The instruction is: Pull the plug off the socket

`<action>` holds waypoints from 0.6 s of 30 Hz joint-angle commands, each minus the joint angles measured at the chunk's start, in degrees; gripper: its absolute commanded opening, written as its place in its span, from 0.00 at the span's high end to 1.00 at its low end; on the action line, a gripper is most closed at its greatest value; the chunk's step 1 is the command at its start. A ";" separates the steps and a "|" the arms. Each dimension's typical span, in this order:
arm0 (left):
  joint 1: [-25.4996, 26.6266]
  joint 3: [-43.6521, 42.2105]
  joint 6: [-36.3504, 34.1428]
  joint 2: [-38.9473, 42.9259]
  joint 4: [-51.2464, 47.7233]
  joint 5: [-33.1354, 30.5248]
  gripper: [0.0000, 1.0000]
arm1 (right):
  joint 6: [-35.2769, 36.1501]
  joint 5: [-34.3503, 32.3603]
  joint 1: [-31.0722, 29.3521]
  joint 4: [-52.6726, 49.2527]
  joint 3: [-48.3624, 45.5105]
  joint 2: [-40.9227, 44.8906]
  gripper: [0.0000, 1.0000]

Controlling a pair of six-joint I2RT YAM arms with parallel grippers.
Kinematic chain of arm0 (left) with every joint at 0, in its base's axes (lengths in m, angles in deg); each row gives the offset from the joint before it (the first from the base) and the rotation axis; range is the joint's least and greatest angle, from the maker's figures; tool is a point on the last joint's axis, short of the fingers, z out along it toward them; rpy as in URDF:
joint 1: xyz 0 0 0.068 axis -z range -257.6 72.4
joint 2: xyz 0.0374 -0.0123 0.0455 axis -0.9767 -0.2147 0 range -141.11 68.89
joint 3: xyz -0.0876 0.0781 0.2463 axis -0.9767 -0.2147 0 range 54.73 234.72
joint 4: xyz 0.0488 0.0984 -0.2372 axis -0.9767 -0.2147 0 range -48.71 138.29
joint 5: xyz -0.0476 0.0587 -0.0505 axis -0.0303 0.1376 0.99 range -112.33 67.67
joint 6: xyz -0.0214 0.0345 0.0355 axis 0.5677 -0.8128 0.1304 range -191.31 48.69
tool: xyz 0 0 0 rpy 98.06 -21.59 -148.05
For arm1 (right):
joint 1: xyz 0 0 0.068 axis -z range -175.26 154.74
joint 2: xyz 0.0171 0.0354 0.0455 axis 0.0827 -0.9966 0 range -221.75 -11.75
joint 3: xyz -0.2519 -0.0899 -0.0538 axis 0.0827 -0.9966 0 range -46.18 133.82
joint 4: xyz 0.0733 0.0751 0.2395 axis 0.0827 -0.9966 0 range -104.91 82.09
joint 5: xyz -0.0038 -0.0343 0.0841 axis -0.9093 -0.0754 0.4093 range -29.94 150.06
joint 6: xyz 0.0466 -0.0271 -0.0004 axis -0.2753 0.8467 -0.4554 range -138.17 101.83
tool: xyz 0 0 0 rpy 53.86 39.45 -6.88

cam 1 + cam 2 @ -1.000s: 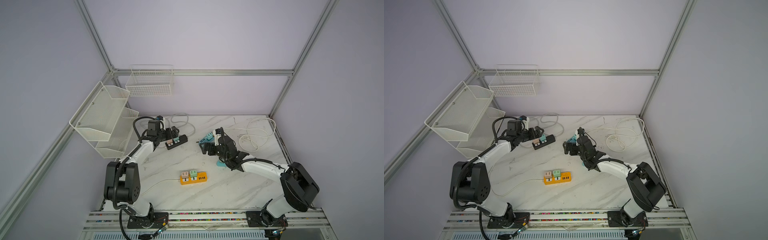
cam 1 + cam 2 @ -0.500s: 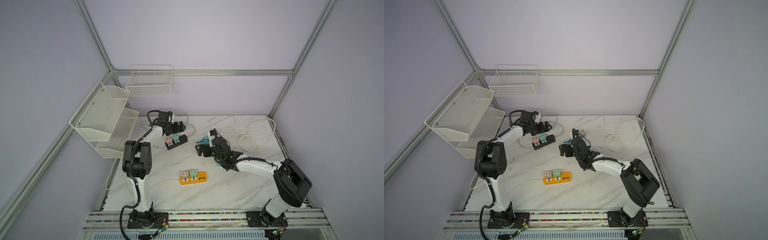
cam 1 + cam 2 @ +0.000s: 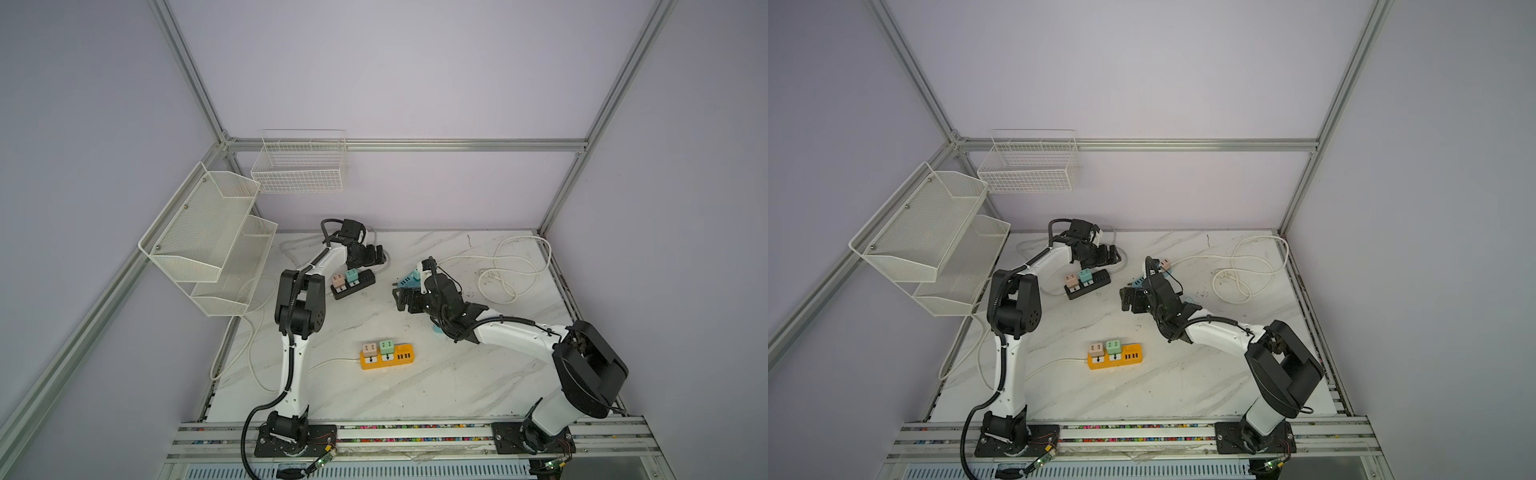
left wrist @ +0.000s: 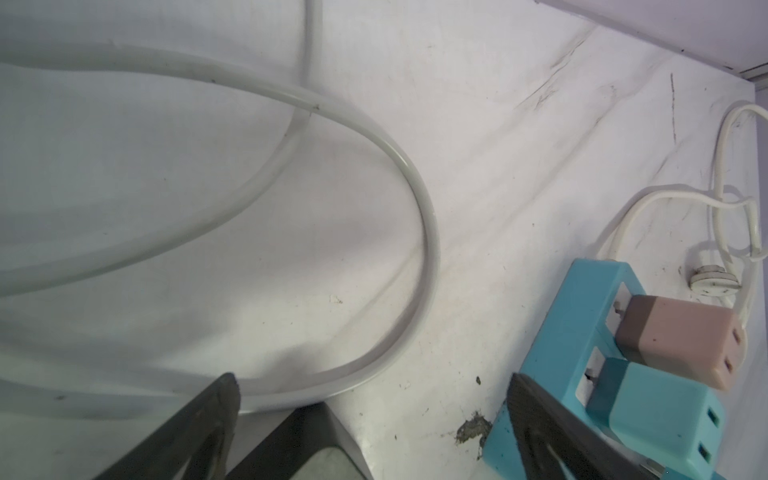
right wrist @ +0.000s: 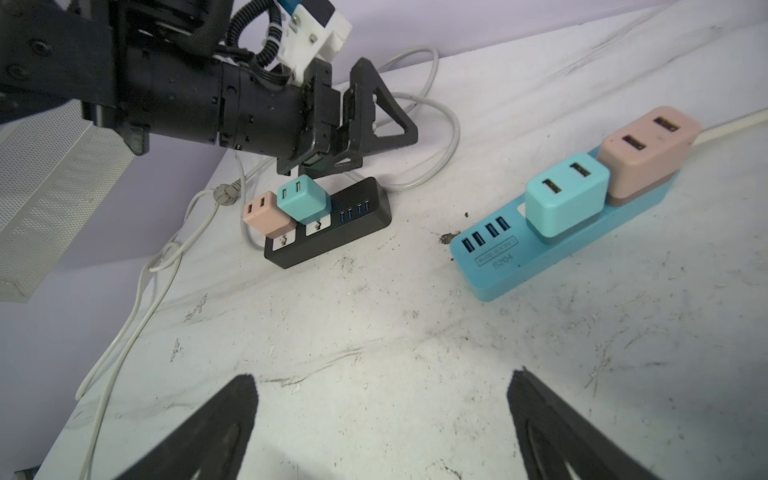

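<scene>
Plainly, nothing is gripped yet: both end effectors stand with their jaws apart and empty. The left end effector (image 3: 375, 254) hangs at the back of the worktop (image 3: 449, 374), just above and behind the black power strip (image 3: 356, 284), where a teal plug (image 5: 302, 198) and a pink plug (image 5: 266, 214) sit side by side in their sockets. That placement suggests the teal plug is the one to be pulled (in the right wrist view it lies nearest under the open jaws), though the pictures do not settle which plug is meant. The right end effector (image 3: 401, 299) hovers well above the worktop near the middle, just beside the blue power strip (image 5: 540, 253), which carries a second teal plug (image 5: 565, 195) and a second pink plug (image 5: 648, 149). From there it could pin a strip down while the other arm pulls, since a light strip would likely lift with its plug. An orange power strip (image 3: 386, 356) lies well apart toward the front, with neither arm near it.

The worktop is white with grey marbling, scuffed and speckled with dirt. White cables (image 3: 508, 270) loop loosely at the right rear, and a thicker grey cable (image 4: 434, 249) curls by the left arm. Lilac walls and an aluminium frame enclose the cell. Mesh baskets (image 3: 208, 237) hang on the left wall and a wire basket (image 3: 299, 166) hangs on the back wall.
</scene>
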 commanded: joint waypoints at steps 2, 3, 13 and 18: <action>0.77 7.26 -1.44 -0.67 -4.69 0.77 0.00 | 0.85 -1.65 -0.32 -1.28 -1.10 2.22 0.03; 0.86 7.97 -1.44 -1.15 -5.53 0.72 0.00 | 0.81 -1.69 -0.32 -1.33 -1.14 2.40 0.02; 1.75 9.20 -2.88 -2.70 -9.29 2.20 0.00 | 0.35 -2.03 -0.25 -1.15 -1.76 3.17 0.02; 1.92 9.31 -3.34 -3.07 -10.77 3.26 0.00 | 0.18 -2.05 -0.40 -1.33 -1.44 3.30 0.03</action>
